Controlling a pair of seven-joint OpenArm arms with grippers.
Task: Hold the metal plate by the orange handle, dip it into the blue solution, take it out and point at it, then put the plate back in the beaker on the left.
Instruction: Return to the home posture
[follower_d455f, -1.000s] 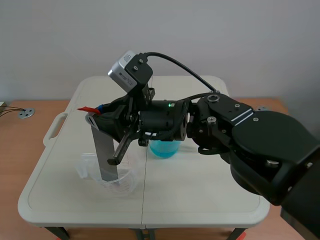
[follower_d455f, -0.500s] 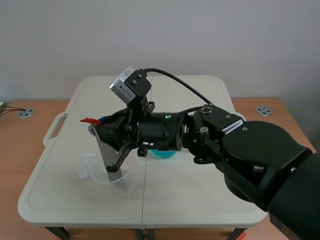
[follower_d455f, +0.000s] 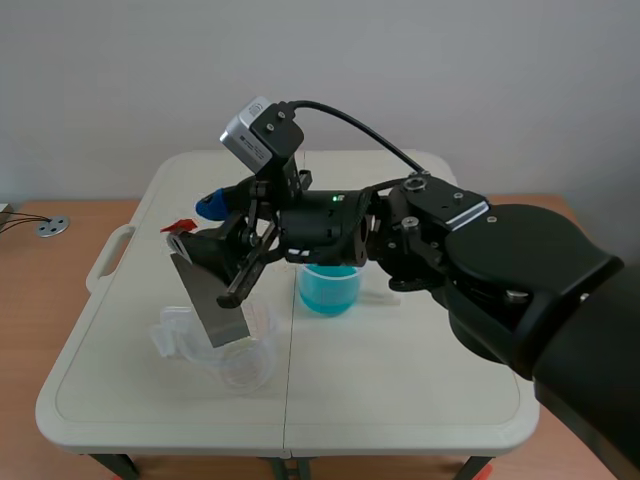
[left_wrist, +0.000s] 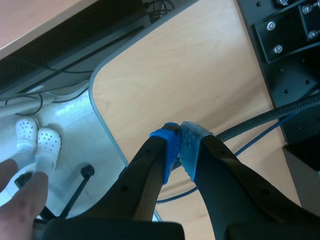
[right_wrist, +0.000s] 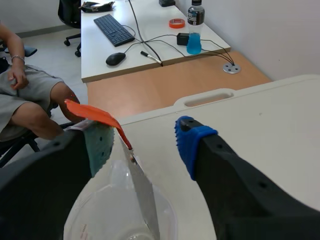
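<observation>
Two fingers of the right gripper (right_wrist: 145, 142) stand wide apart. The metal plate (follower_d455f: 212, 300) leans tilted in the clear beaker (follower_d455f: 255, 362), its orange handle (right_wrist: 92, 114) touching one pad. The left gripper (left_wrist: 179, 146) is pinched together on nothing.

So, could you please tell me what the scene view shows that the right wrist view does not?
Only the scene view: the clear beaker of blue solution. Only the right wrist view: a black keyboard on a white desk and a seated person's legs. Both: the grey metal plate with the orange handle leaning in the clear plastic beaker by the open right gripper.
</observation>
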